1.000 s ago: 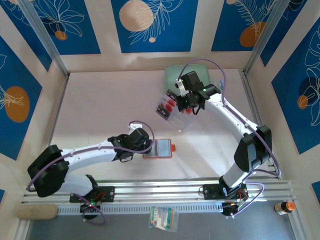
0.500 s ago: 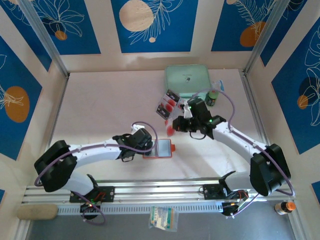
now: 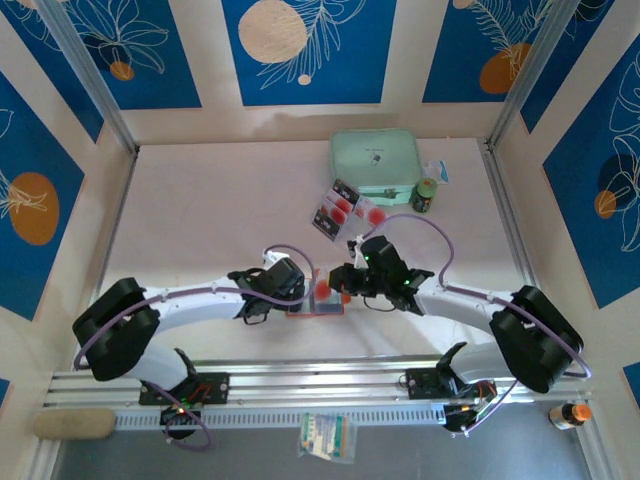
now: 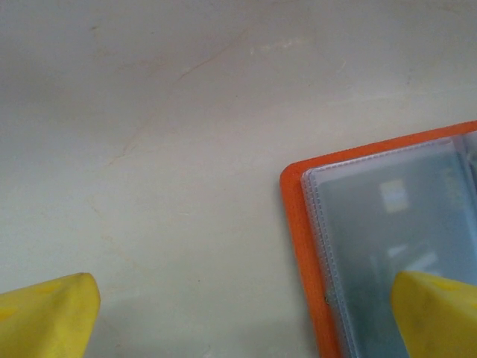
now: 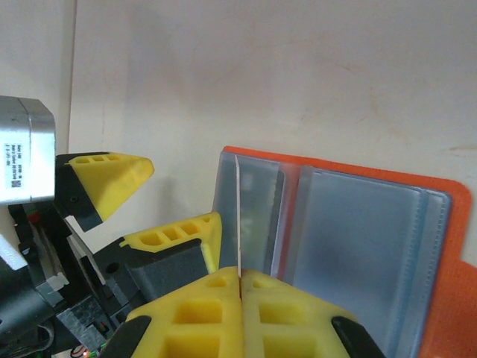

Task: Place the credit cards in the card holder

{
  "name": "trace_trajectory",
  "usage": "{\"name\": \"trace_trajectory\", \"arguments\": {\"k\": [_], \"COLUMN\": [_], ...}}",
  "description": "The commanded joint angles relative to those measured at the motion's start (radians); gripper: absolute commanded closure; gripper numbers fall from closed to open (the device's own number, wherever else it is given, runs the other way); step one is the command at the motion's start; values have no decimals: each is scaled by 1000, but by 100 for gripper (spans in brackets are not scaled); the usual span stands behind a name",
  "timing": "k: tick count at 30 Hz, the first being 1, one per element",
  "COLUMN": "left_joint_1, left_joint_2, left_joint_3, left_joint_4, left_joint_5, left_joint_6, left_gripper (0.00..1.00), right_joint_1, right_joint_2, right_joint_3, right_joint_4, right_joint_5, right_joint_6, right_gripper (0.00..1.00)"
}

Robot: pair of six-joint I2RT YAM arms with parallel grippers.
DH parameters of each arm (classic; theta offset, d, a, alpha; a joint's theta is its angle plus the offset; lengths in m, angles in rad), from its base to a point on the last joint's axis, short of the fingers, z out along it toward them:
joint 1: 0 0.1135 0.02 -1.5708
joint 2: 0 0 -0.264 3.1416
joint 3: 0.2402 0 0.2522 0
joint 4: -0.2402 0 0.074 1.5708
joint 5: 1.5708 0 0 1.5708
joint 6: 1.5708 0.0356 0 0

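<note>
The orange-red card holder (image 5: pixel 440 224) lies open on the table, grey sleeves up, and is mostly covered by both grippers (image 3: pixel 345 297). My right gripper (image 5: pixel 240 276) is shut on one credit card (image 5: pixel 238 209), held edge-on over the holder's left sleeve; from above the card's red dot (image 3: pixel 323 288) shows. My left gripper (image 4: pixel 242 321) is open, with one yellow finger (image 4: pixel 436 313) over the holder's sleeve (image 4: pixel 387 224) and the other finger (image 4: pixel 45 317) on bare table. More credit cards (image 3: pixel 340 208) lie loose on the table.
The other clear plastic cards lie just behind the grippers. A mint-green case (image 3: pixel 375 160) lies at the back, with a small dark bottle (image 3: pixel 427 195) to its right. The left gripper's fingers (image 5: pixel 104 179) stand close beside the held card.
My right gripper has come down from the other cards to the card holder, carrying a card, and now sits close to the left gripper. The left gripper has stayed at the holder.
</note>
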Motion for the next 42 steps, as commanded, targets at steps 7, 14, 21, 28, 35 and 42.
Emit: {"name": "trace_trajectory", "arguments": {"k": [7,14,21,28,35,42], "left_joint_1": [8,8,8,8,8,8], "left_joint_2": [12,11,5,-2,-8,-8], "left_joint_3": [-37,-47,-55,-63,-76,-81], "left_joint_4": [-16,-21,-16,-16,-11,-2], "left_joint_5": [-10,-12,-10,-10,-9,-7], "left_joint_6": [-19,-29,-34,-36,-42,-43], "left_gripper": [0,0,0,0,0,0], "right_joint_1": [46,59,66,72,75,78], "right_joint_2": [59,81,120,151,163,176], "right_joint_3": [-69,-82,-76,-81,-89,-99], "right_joint_4": [193,247,283,313,316,318], "right_joint_5": [104,133,141,152,166,169], "right_joint_6": [66,77,86,100,104,111], "right_gripper": [100,100,100,100,100,100]}}
